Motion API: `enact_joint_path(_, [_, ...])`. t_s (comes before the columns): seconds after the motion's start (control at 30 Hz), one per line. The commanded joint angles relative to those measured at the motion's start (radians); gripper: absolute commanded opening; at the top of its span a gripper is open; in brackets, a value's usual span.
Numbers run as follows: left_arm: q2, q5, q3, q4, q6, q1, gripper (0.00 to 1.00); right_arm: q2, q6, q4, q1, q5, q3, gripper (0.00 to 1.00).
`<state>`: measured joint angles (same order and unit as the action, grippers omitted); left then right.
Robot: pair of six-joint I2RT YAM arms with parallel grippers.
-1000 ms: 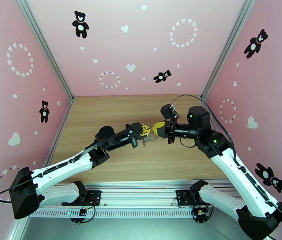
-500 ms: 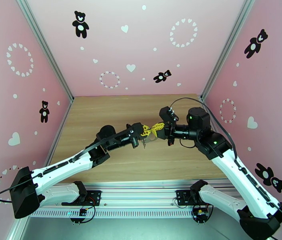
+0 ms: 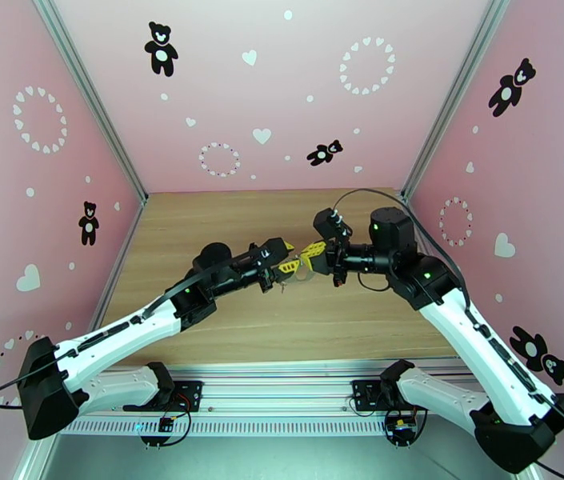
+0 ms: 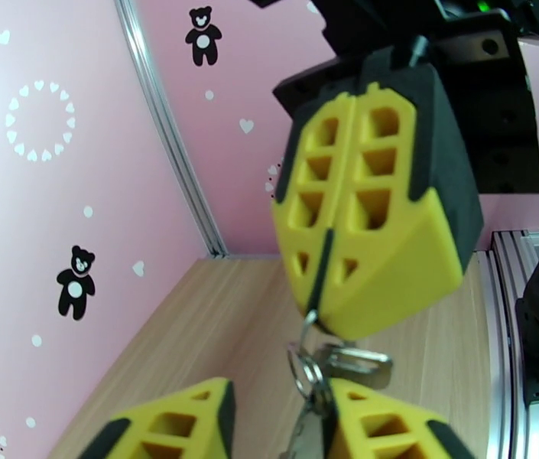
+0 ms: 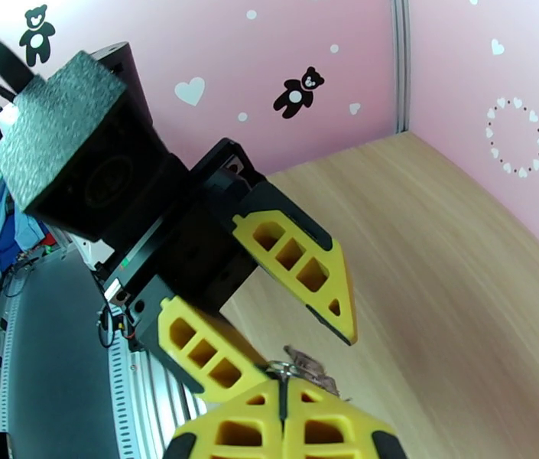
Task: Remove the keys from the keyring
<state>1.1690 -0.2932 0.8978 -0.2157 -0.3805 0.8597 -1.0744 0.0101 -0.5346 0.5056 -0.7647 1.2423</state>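
My right gripper (image 4: 321, 319) is shut on the thin edge of the keyring (image 4: 318, 284), held above the wooden table (image 3: 226, 226). A cluster of small rings (image 4: 304, 374) hangs below its yellow fingers, with one of the keys (image 4: 361, 362) lying sideways from it. My left gripper (image 4: 277, 403) is open just beneath, its fingers on either side, and the rings rest against its right finger (image 4: 380, 422). In the right wrist view my right gripper (image 5: 280, 385) shows metal (image 5: 303, 369) poking from its tips between the spread left fingers (image 5: 303, 273). From the top both grippers (image 3: 286, 266) (image 3: 308, 256) meet mid-table.
Pink walls with bear and heart prints enclose the table on three sides, with metal corner posts (image 3: 90, 98) at the back. An aluminium rail (image 3: 282, 370) runs along the near edge by the arm bases. Bare wood lies all around the two grippers.
My left gripper has opened from shut and let go of the hanging keys. Both grippers have moved slightly toward the back of the table, the right wrist turning a little.
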Motion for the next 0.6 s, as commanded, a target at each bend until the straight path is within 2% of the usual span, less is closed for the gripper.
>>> enact_joint_path(0.0, [-0.057, -0.045, -0.029, 0.05, -0.028, -0.007, 0.45, 0.0, -0.035, -0.015, -0.009, -0.063, 0.048, 0.0])
enact_joint_path(0.1, [-0.081, -0.059, -0.041, 0.045, -0.041, -0.007, 0.45, -0.007, -0.056, -0.023, -0.03, -0.102, 0.056, 0.0])
enact_joint_path(0.2, [-0.093, -0.107, -0.014, 0.11, -0.066, -0.007, 0.45, -0.026, -0.045, -0.058, -0.041, -0.147, 0.078, 0.0])
enact_joint_path(0.3, [-0.079, -0.083, 0.027, 0.149, -0.06, -0.008, 0.45, -0.035, -0.011, -0.095, -0.043, -0.144, 0.083, 0.0])
enact_joint_path(0.43, [-0.045, -0.121, 0.093, 0.203, -0.057, -0.008, 0.44, -0.037, 0.005, -0.09, -0.043, -0.166, 0.08, 0.0])
enact_joint_path(0.57, [-0.02, -0.118, 0.135, 0.227, -0.043, -0.008, 0.39, -0.035, 0.028, -0.105, -0.044, -0.156, 0.08, 0.0])
